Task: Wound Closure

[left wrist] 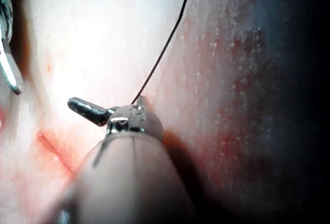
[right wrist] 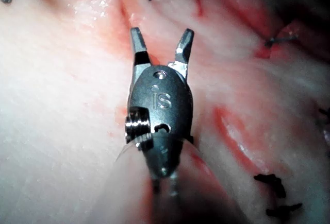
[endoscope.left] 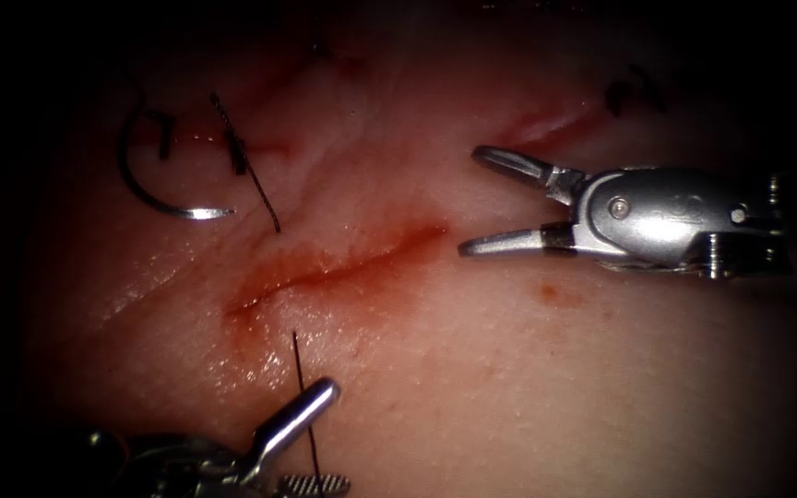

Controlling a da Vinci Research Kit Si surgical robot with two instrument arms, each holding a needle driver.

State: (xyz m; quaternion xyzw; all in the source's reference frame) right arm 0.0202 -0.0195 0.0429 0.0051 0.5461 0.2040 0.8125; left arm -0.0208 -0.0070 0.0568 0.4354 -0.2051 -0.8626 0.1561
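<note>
Steel first: your left tool (endoscope.left: 311, 443), nearest the tissue's (endoscope.left: 509, 387) front edge, stands with jaws spread; the thread (endoscope.left: 304, 397) runs between them ungripped, so I judge it could slip free. Beyond lies the cut (endoscope.left: 334, 267), red fluid (endoscope.left: 251, 304) along it. Your right tool (endoscope.left: 486, 203), right of the cut, gapes empty; "is" reads on its body. Farthest, the needle (endoscope.left: 154, 180) lies loose at the far left, unheld, liable to be lost.
</note>
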